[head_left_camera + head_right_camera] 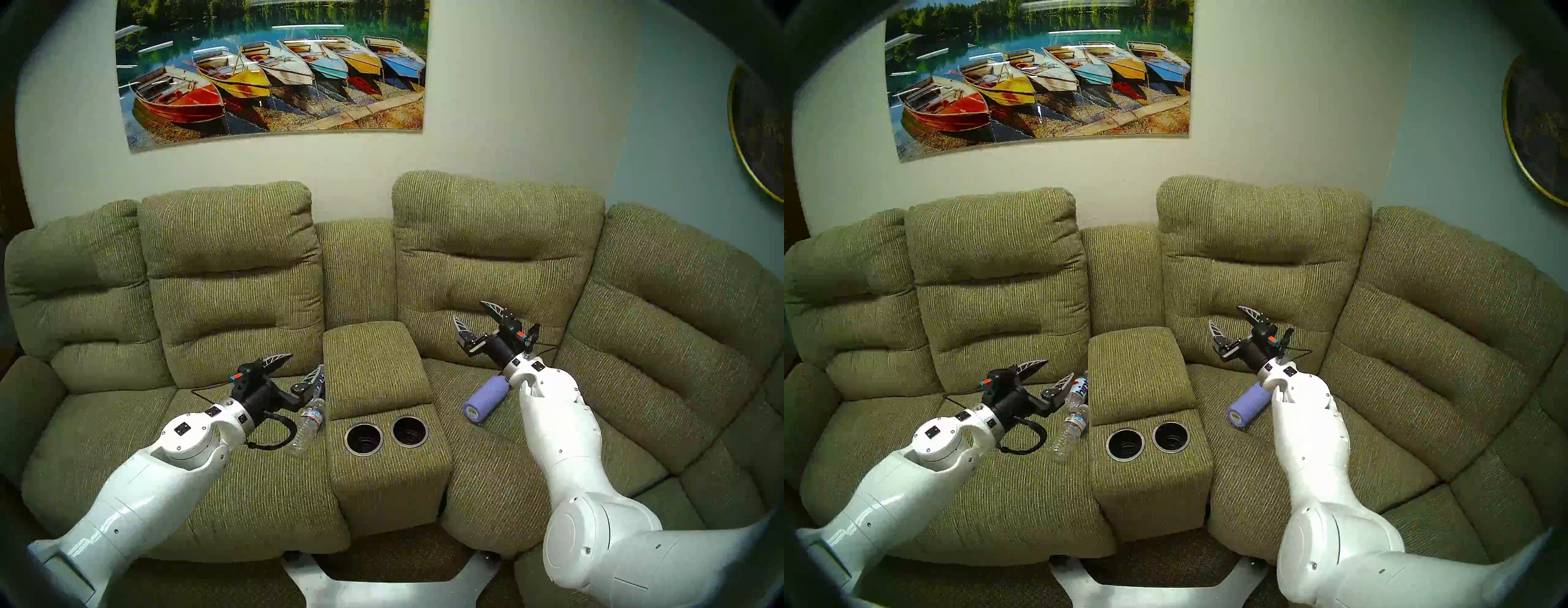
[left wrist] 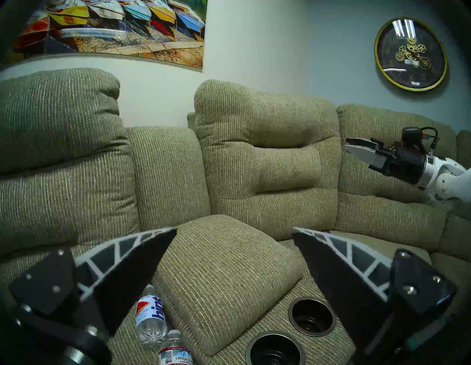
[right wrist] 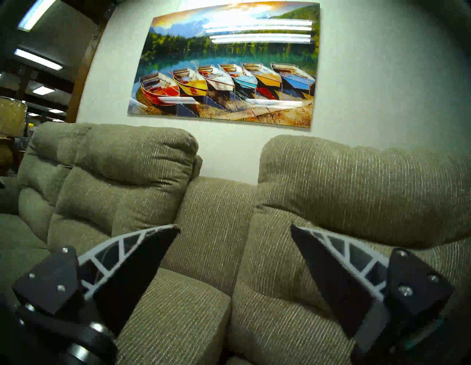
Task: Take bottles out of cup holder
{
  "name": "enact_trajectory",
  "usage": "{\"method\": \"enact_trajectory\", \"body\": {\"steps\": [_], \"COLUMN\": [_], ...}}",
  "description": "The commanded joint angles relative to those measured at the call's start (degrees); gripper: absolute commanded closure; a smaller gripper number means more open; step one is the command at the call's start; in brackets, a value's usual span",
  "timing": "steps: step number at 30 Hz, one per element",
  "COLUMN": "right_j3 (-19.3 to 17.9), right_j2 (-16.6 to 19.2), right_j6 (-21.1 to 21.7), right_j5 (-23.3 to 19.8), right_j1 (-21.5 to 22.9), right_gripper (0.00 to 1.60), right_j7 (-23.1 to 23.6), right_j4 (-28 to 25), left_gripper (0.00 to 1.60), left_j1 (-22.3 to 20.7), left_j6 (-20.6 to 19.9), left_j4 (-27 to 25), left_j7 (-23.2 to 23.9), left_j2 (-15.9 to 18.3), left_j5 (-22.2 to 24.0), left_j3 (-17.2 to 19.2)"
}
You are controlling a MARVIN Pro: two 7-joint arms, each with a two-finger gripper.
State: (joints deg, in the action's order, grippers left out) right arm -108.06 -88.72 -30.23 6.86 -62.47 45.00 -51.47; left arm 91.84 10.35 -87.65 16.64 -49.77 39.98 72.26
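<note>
Lying on the right seat cushion of the green sofa [image 1: 229, 488], the lavender metal bottle [image 1: 485, 400] sits just beside the right arm's wrist. The clear "hint" bottle [image 2: 150, 321] lies on the left cushion against the console, touching a crinkled Crystal Geyser water bottle [image 1: 309, 426]. Both cup holder wells [image 1: 364, 439] hold nothing. The left tool [image 1: 299, 370] and right tool [image 1: 476, 317] gape wide, gripping nothing.
</note>
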Motion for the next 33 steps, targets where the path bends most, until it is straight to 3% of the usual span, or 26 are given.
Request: {"method": "enact_trajectory", "body": {"steps": [1,14,33], "right_j3": [-0.2,-1.6,-1.5], "right_j2": [-1.7,-4.1,-6.8], "right_j6": [-0.5,2.4,14.0], "right_j5": [-2.0,-3.3,-1.5], "right_j1": [-2.7,-8.3,-15.4], "right_gripper": [0.0,0.0,0.0], "right_j7": [1.7,2.9,2.3], "right_j4": [-6.4,-15.6,-30.1], "left_gripper": [0.0,0.0,0.0], "left_j1": [-0.5,-0.5,-0.2], "left_j6": [0.3,0.4,0.5], "left_j4": [-1.3,-1.3,-1.7], "left_j7": [0.0,-0.1,-1.0], "left_j2": [-0.3,-0.4,-0.3], "left_j5": [-0.1,-0.2,-0.6], "left_j3": [0.0,0.2,0.2]}}
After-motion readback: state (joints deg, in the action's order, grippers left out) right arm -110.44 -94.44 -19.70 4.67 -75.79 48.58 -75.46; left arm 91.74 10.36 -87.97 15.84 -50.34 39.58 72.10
